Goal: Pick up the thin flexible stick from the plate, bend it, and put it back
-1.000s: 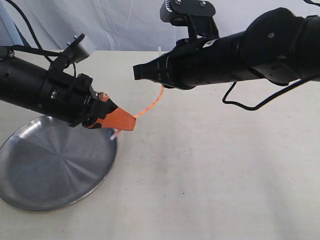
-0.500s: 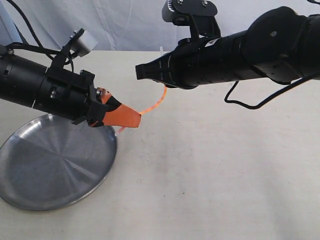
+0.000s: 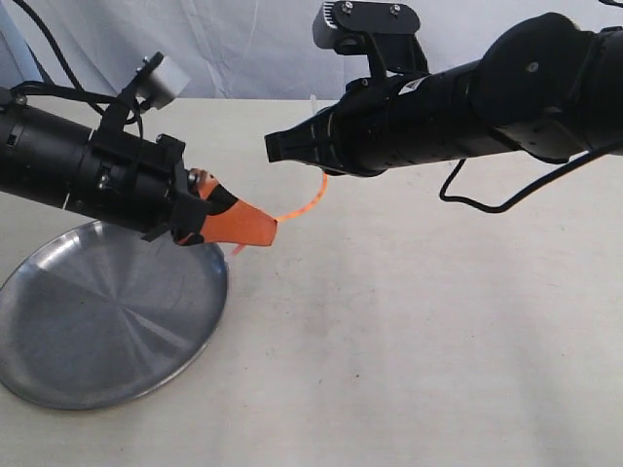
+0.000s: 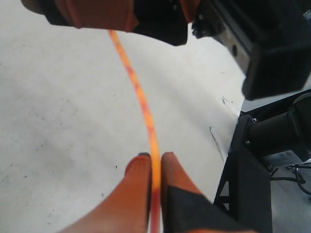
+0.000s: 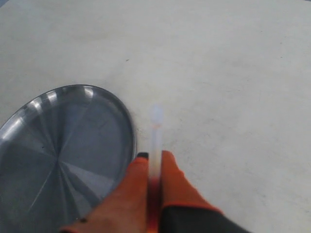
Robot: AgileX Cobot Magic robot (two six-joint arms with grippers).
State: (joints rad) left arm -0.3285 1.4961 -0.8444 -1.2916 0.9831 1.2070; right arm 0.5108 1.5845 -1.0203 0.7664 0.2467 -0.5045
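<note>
Your left gripper (image 4: 154,164) is pinched narrow on the stick (image 3: 304,205), its orange fingers closed on the strand near one end. Your right gripper (image 5: 154,162) is closed just as tightly near the other end, with a blurred whitish tip poking past its fingertips. Between them the stick hangs in the air in a gentle arc. It is off the plate (image 3: 68,384), above the table (image 3: 438,341) and just beside the plate's rim. In the exterior view the arm mostly hides the right grip, so only the wrist camera suggests it is firm.
</note>
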